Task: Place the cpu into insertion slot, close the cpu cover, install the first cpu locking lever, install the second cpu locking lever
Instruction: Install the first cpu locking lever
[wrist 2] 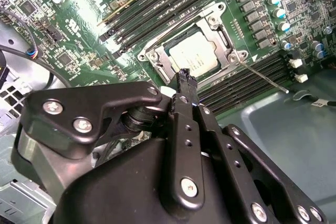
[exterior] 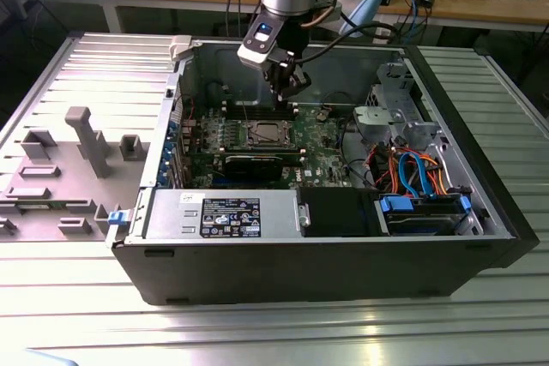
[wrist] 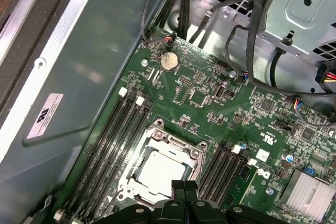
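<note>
The cpu [wrist 2: 193, 52] [wrist: 160, 171] lies flat in the insertion slot [exterior: 264, 135] on the green board, its silvery top showing through the window of the cpu cover [wrist 2: 219, 13] [wrist: 174, 141]. The cover lies down flat around it. A thin metal locking lever [wrist 2: 262, 77] sticks out from one socket corner across the black memory slots. My gripper [exterior: 287, 90] [wrist 2: 185, 74] [wrist: 178, 184] hangs just above the socket's edge, apart from it. It is shut, its fingers pressed together with nothing between them.
Long black memory slots [wrist: 113, 145] flank the socket on both sides. The case wall [wrist: 79, 77] stands close behind. A drive cage [exterior: 399, 96] with coloured cables [exterior: 420, 173] is at the exterior view's right. A power supply [exterior: 227, 212] is in front, and a grey fixture [exterior: 81, 139] lies outside the case.
</note>
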`<state>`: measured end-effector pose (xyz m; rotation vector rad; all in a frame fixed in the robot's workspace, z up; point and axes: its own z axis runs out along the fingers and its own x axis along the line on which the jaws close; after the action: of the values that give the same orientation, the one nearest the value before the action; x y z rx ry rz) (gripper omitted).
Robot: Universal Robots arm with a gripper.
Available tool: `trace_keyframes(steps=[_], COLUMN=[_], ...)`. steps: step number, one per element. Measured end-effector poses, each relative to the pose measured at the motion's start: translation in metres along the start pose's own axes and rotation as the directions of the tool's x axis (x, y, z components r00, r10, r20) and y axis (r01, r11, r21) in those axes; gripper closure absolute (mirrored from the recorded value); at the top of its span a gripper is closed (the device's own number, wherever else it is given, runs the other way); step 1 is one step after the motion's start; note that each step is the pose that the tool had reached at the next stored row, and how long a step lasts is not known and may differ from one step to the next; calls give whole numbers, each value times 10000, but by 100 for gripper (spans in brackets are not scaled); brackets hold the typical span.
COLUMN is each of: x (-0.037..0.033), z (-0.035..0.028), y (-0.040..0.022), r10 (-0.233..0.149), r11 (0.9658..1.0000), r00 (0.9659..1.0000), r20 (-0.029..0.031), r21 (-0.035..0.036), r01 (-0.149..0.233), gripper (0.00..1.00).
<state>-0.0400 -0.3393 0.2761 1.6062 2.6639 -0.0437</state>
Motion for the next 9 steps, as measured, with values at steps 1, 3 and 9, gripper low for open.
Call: trace_keyframes(steps=[1,3,9], x=[0,-1,-3], z=[0,0,0], y=[0,0,-2], r10=[-3,-15,-50], r11=[10000,10000,10000], r00=[10000,10000,10000], r20=[0,0,1], r21=[0,0,-1], r01=[3,15,50], gripper=[89,89,89])
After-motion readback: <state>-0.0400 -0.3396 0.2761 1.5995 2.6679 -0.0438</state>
